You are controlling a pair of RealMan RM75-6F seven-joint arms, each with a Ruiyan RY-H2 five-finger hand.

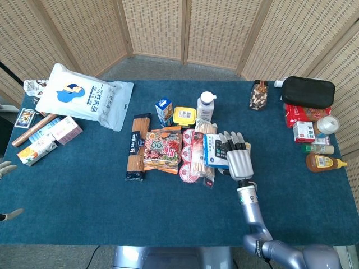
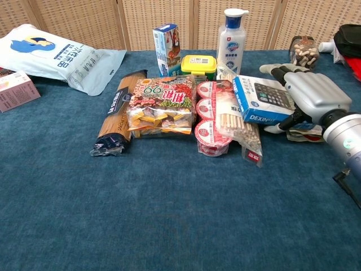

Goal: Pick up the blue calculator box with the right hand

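At 9 o'clock of your right hand [image 2: 309, 93], the blue calculator box [image 2: 260, 100] lay not yet gripped, open fingers at its far side, thumb at its near side.

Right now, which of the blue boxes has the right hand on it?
The blue calculator box, tilted against the snack packs; the right hand is open at its right edge. The small blue carton stands upright, untouched.

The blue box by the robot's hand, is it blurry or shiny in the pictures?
Chest view: the blue box is sharp, its label readable, no glare; the right hand shines softly. Head view: box small, lettering too tiny to read.
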